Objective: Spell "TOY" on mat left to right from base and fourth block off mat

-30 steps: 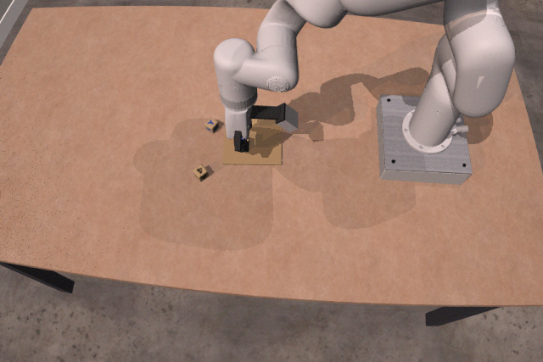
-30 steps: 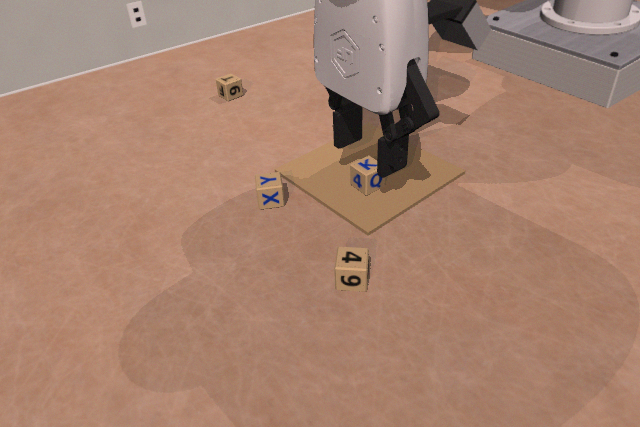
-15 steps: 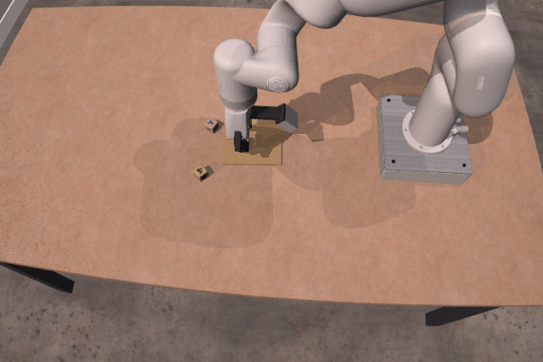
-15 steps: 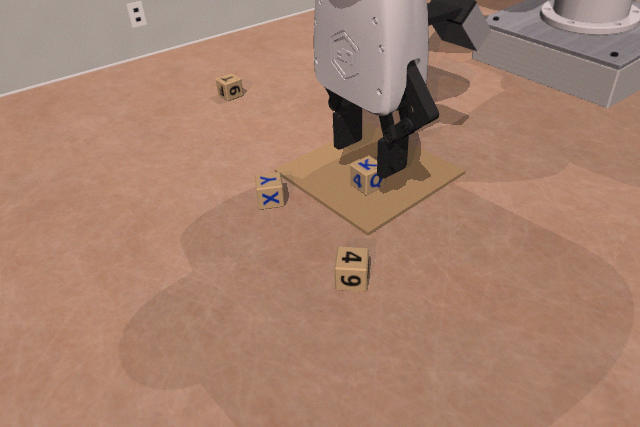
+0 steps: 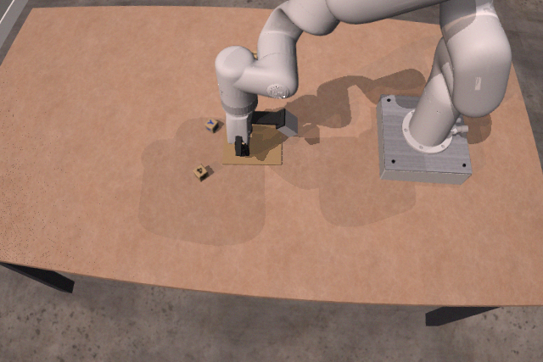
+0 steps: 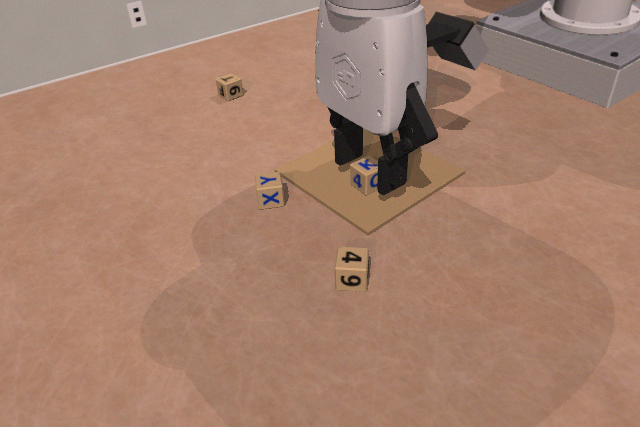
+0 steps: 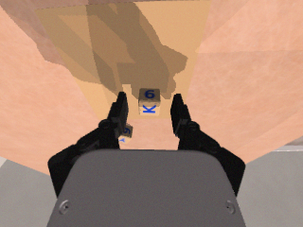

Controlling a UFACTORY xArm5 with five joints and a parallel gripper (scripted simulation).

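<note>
Currently the gripper (image 6: 376,168) stands low over the mat (image 6: 330,189), fingers apart and straddling the K-topped block (image 6: 363,176) without gripping it. Y/X block (image 6: 270,190) sits just off the mat's edge; 4/9 block (image 6: 352,269) and a far block (image 6: 229,87) rest on the table (image 6: 103,257).

Brown table (image 5: 109,226) carries a tan mat (image 6: 330,195) near centre and the arm's grey base block (image 5: 464,171) at 3 o'clock of it. Directly on the table: Y/X block (image 6: 270,190) just off the mat's 9 o'clock corner, 4/9 block (image 6: 352,269) at 6 o'clock, and a block showing 6 (image 6: 229,87) far off at 10 o'clock.
</note>
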